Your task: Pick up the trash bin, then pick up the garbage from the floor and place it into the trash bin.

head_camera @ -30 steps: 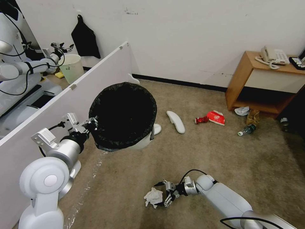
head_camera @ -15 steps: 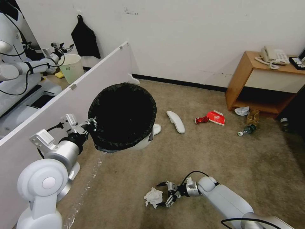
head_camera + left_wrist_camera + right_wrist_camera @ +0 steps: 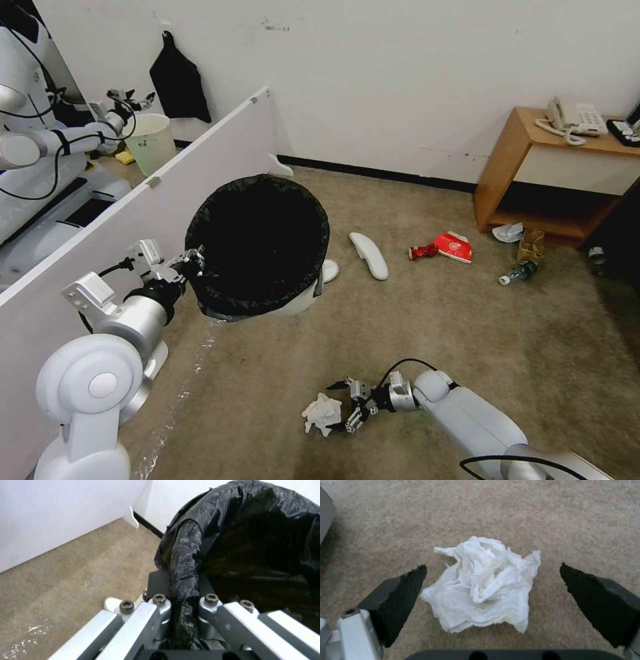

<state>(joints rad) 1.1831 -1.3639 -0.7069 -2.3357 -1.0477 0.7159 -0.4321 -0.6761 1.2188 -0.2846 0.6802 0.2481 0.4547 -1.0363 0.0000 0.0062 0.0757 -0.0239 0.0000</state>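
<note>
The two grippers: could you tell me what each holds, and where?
Left gripper grips the trash bin by its rim; right gripper holds nothing.

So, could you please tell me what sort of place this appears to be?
Probably a mock hotel room in a robot lab: beige carpet, a wooden side table with a desk phone, and another robot beyond a white partition.

Glossy crinkled black plastic bag, soft crumpled white tissue, matt short-pile carpet
</note>
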